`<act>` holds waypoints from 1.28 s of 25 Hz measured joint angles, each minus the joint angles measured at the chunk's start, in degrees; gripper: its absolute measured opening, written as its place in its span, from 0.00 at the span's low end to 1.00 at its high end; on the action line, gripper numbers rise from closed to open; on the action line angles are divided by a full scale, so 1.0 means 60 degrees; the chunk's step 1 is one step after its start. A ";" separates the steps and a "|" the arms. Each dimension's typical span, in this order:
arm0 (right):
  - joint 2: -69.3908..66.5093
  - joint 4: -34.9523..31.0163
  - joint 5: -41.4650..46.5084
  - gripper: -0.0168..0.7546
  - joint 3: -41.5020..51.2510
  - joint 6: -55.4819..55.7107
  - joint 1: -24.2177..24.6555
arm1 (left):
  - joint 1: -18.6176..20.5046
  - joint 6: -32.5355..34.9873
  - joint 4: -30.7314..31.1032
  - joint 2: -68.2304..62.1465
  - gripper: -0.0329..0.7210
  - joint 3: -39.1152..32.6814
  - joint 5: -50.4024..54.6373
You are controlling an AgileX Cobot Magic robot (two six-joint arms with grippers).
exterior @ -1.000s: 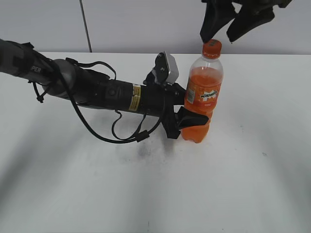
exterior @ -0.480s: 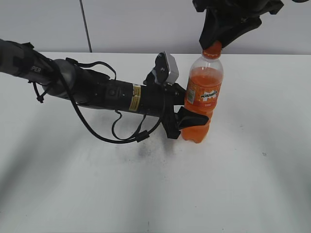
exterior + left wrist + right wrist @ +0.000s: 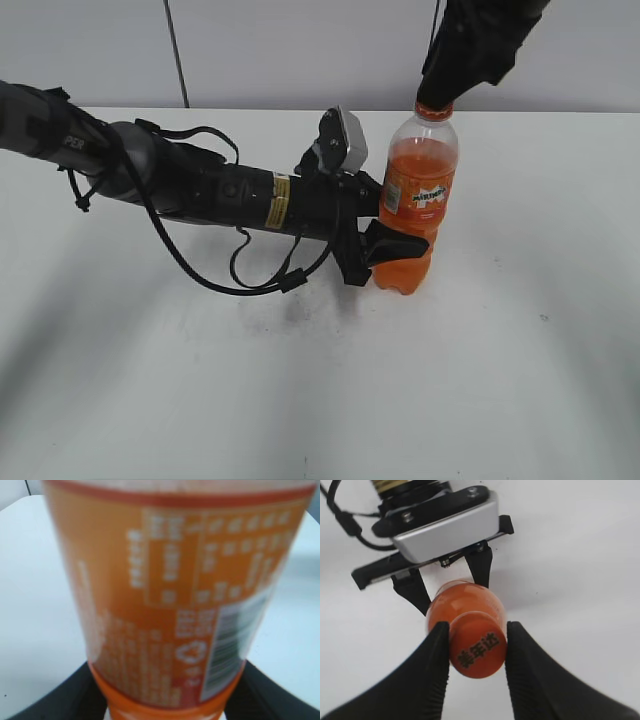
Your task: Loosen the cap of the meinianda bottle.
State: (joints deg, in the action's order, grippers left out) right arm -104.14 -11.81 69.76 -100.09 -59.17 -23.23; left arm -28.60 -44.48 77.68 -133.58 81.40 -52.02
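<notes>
Meinianda bottle (image 3: 416, 205) standing upright on desk (image 3: 520, 380) | we are bracing its waist in left end effector (image 3: 385, 243) against turning | right end effector (image 3: 474, 650) pinching cap (image 3: 478, 651) for unscrewing

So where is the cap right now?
The cap sits on top of the meinianda bottle, right of centre in the exterior view, between the right gripper's fingers.

Bright, even light falls on the white matte table (image 3: 520, 380), leaving soft grey shadows. The left wrist view shows the orange printed plastic label (image 3: 170, 605) blurred, out of focus.
</notes>
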 joint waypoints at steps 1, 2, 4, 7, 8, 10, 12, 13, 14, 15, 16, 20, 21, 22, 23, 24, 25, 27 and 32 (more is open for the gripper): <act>0.0000 0.0000 0.0000 0.36 -0.0005 -0.0999 0.0000 | 0.0000 -0.0011 0.0000 0.0000 0.57 0.0000 0.0009; 0.0000 0.0000 0.0000 0.35 -0.0012 -0.1644 0.0000 | 0.0000 -0.0020 0.0000 0.0000 0.57 0.0000 0.0018; 0.0019 0.0000 -0.0024 0.31 -0.0012 -0.2242 0.0000 | 0.0000 -0.0056 -0.0014 0.0000 0.57 0.0000 0.0056; 0.0019 -0.0056 -0.0063 0.31 -0.0012 -0.2395 0.0000 | 0.0000 -0.0099 -0.0024 0.0000 0.57 0.0000 0.0056; 0.0019 -0.0059 -0.0063 0.33 -0.0012 -0.2214 0.0000 | 0.0000 -0.0098 -0.0024 0.0000 0.57 0.0000 0.0056; 0.0019 -0.0050 -0.0041 0.44 -0.0012 -0.1620 0.0000 | 0.0000 -0.0066 0.0007 0.0000 0.57 0.0000 0.0046; 0.0086 -0.0122 -0.0034 0.56 0.0019 -0.0977 0.0000 | 0.0000 -0.0054 0.0028 0.0000 0.57 0.0000 0.0014; 0.0158 -0.0240 -0.0034 0.61 0.0019 -0.0609 0.0000 | 0.0000 -0.0054 0.0035 0.0000 0.57 0.0000 0.0006; 0.0273 -0.0399 -0.0034 0.65 0.0019 -0.0232 0.0000 | 0.0000 -0.0045 0.0035 0.0000 0.57 0.0000 0.0000; 0.0413 -0.0560 -0.0034 0.67 0.0019 0.0343 0.0000 | 0.0000 -0.0046 0.0048 0.0000 0.57 0.0000 0.0000; 0.0526 -0.0659 -0.0034 0.68 0.0019 0.1144 0.0000 | 0.0000 -0.0046 0.0061 0.0000 0.57 0.0000 0.0000; 0.0784 -0.0498 -0.0004 0.70 0.0019 0.6242 0.0000 | 0.0000 -0.0046 0.0076 0.0008 0.57 0.0000 0.0000; 0.0784 -0.0258 0.0000 0.70 0.0019 0.7245 0.0000 | 0.0000 -0.0046 0.0076 0.0008 0.57 0.0000 0.0000; 0.0758 -0.0046 0.0000 0.70 0.0019 0.8096 0.0000 | 0.0000 -0.0046 0.0076 0.0008 0.57 0.0000 0.0000; 0.0736 0.0074 0.0000 0.69 0.0019 0.8608 0.0000 | 0.0000 -0.0046 0.0076 0.0008 0.57 0.0000 0.0000; 0.0692 0.0143 0.0000 0.68 0.0019 0.8868 0.0000 | 0.0000 -0.0046 0.0076 0.0008 0.57 0.0000 0.0000; 0.0635 0.0167 0.0000 0.67 0.0019 0.9058 0.0000 | 0.0000 -0.0046 0.0084 0.0008 0.57 0.0000 0.0000; 0.0491 0.0175 0.0010 0.66 0.0019 0.9219 0.0000 | 0.0000 -0.0046 0.0084 0.0008 0.57 0.0000 0.0000; 0.0125 0.0075 0.0010 0.65 0.0019 0.9244 0.0000 | 0.0000 -0.0046 0.0087 0.0008 0.57 0.0000 -0.0004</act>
State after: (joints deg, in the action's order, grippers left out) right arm -103.39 -11.36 69.81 -99.98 -3.71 -23.23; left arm -28.60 -44.75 78.21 -133.53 81.40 -52.04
